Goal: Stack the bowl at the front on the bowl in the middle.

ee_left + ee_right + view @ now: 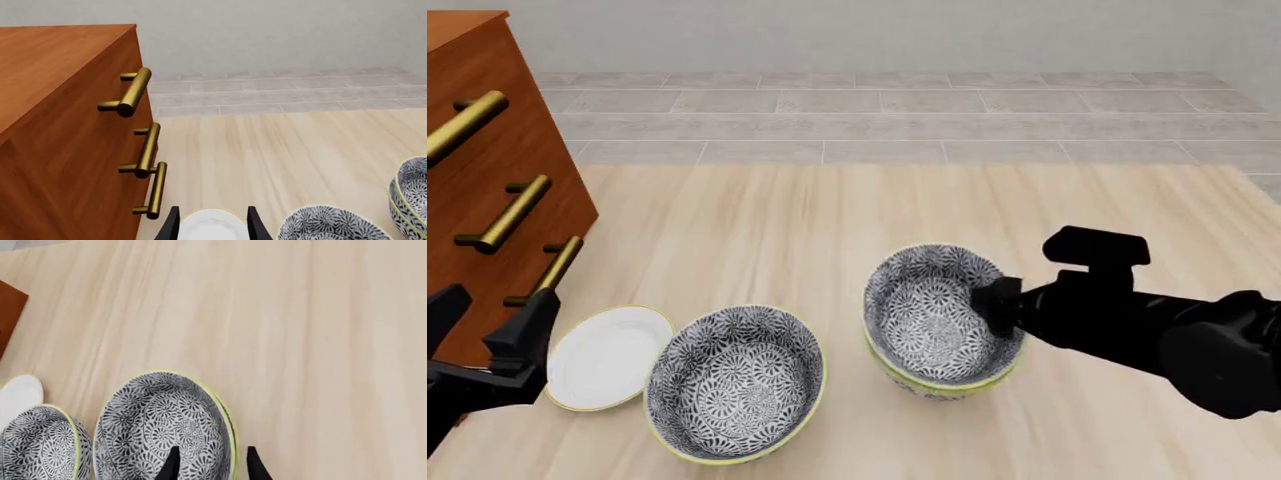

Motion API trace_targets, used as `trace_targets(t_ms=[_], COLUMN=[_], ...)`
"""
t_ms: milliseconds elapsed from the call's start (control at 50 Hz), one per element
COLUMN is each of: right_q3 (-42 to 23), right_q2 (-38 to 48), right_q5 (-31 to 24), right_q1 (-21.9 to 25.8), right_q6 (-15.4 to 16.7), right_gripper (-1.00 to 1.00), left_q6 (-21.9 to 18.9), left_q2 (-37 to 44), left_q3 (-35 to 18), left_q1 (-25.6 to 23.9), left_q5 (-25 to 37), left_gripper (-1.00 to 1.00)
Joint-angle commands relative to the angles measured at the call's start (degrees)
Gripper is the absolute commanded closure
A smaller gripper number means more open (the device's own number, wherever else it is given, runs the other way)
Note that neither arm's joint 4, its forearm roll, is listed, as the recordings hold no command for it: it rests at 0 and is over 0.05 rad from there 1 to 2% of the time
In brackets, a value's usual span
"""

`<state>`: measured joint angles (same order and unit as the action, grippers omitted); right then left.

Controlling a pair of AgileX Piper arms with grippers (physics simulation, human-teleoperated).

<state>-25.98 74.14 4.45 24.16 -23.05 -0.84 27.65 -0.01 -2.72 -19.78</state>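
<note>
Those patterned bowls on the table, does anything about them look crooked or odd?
No. The upper bowl sits nested level inside the lower bowl, with the right gripper at its rim. The separate bowl also sits level.

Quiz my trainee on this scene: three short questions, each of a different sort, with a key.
1. True or false: the plate lies inside a bowl.
2. How many bowls are in view? A) two B) three C) four
3. Fill in: the right end effector has one finger either side of the rim of the ___ bowl of the stack.

Key
1. False; it lies flat on the table.
2. B
3. top: the top bowl sits nested in the lower bowl.
</note>
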Motion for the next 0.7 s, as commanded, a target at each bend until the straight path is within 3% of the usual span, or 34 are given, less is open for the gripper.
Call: trace_targets(t_ms=[20, 340, 700], right_q3=[-0.1, -0.2, -3.9], right_q2=[-0.4, -1.5, -13.5], right_q5=[0.0, -0.7, -11.4], right_q1=[0.2, 0.1, -1.8], right_q6=[0.0, 0.5, 4.2], right_gripper=[-1.0, -1.0, -1.0], left_q6=[0.0, -0.1, -0.1], left_q2=[-0.5, -1.3, -0.7], left_q3=[0.0, 0.0, 0.0], left_q1=[-0.1, -0.2, -0.2], left_q5=[0.4, 1.0, 0.6], left_gripper=[-1.0, -1.0, -1.0])
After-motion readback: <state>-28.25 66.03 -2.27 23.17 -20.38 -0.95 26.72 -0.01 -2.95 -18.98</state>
